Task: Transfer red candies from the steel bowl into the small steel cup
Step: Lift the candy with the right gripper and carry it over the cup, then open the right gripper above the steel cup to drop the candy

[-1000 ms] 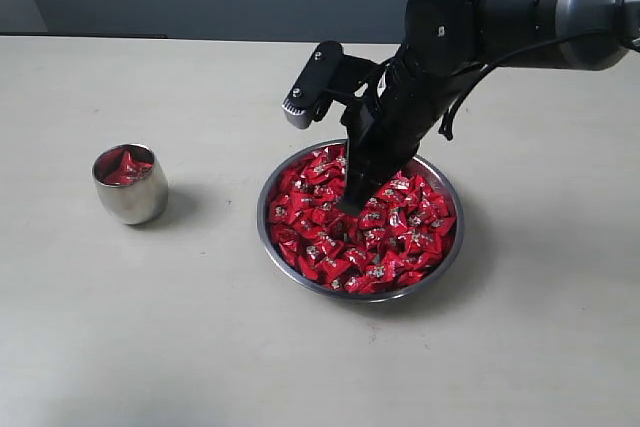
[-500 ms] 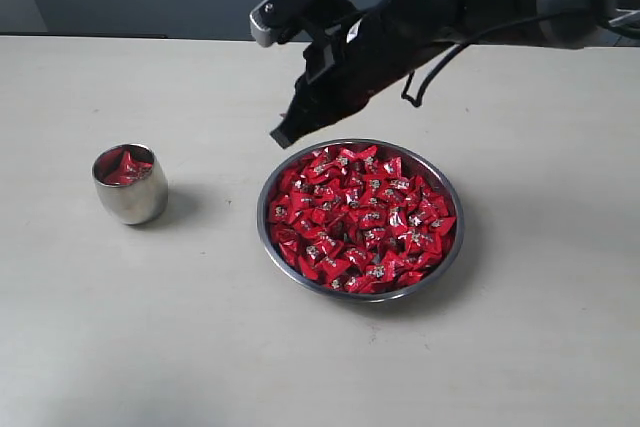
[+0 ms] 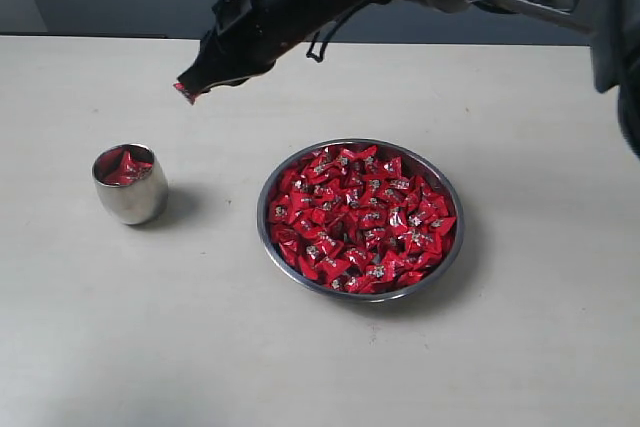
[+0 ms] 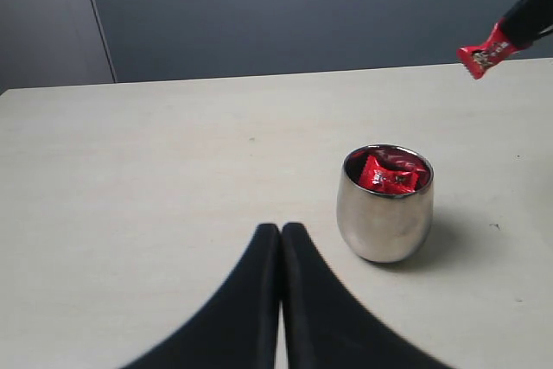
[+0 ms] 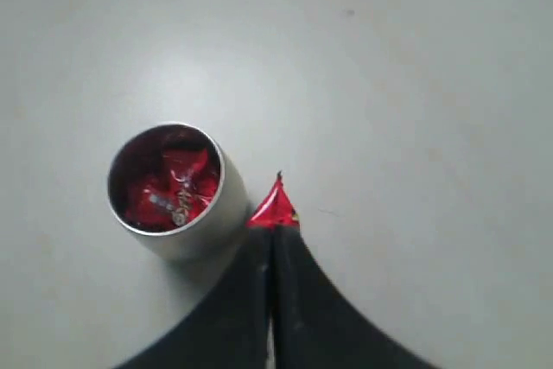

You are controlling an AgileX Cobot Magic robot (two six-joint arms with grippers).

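The right arm stretches across from the upper right, and the right gripper [image 3: 190, 85] hangs in the air near the one cup [image 3: 130, 187], clamped on a single candy [image 3: 185, 94]. The left gripper [image 4: 281, 257], pressed together on nothing, shows only in its wrist view. The cup's candies are too bunched to count, and the heap of candies [image 3: 362, 217] in the one bowl [image 3: 266, 237] is too many to count

You've got 1 table [image 3: 150, 347], w/ 1 steel bowl [image 3: 360, 296] and 1 small steel cup [image 3: 130, 197] on it. As for red candies [image 3: 360, 217], the bowl holds too many to count, dozens at least. In the cup you can make out approx. 2, maybe 3, no firm no. possible. Add 1 red candy [image 3: 186, 93] pinched in the right pincer [image 3: 192, 85]. Pincers: 2 total, the other being the left pincer [image 4: 281, 239], w/ 0 candies in it.
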